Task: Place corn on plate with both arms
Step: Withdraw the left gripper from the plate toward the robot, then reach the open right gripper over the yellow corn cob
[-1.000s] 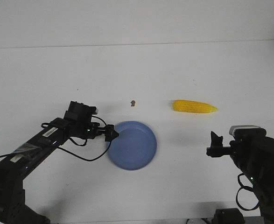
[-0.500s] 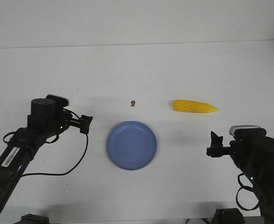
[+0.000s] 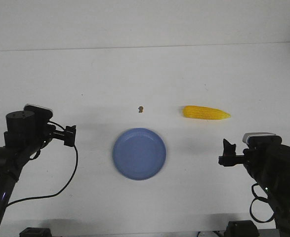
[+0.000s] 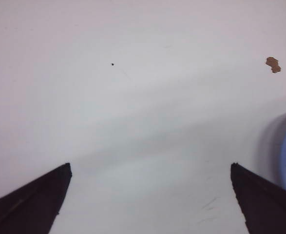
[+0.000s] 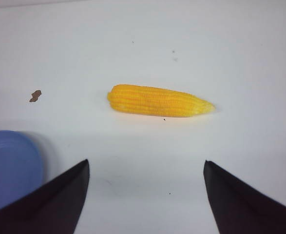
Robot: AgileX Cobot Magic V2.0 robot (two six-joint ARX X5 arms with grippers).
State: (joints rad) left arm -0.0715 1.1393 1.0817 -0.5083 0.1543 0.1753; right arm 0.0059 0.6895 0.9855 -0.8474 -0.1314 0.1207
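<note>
Left gripper [image 3: 70, 135]: lower left of the front view, well left of the plate. Jaws spread wide in the left wrist view, nothing between them; only bare table [image 4: 147, 122], the plate's edge and a small brown speck [image 4: 273, 64] in sight.

Plate [image 3: 139, 153]: round, shallow, plain blue, slightly raised rim. Lower centre of the front view, flat on the white table, nothing on it.

Corn [image 3: 206, 113]: bright yellow cob, blunt at the left end, tapering to a point at the right. Lies lengthwise right of centre, above and right of the plate, clear of its rim. Rows of kernels visible in the right wrist view [image 5: 160, 101]. Judged firm and rounded, liable to roll.

Right gripper [image 3: 227, 154]: lower right of the front view, below the corn, not touching it. Jaws wide apart, holding nothing; the cob sits centred between and beyond the tips in the wrist view.

Step in hand, as judged: reach for the corn. Advice: advance straight, close across the thick middle of the cob rather than the taper, grip squarely to stop rolling, then carry low to the plate's centre.
</note>
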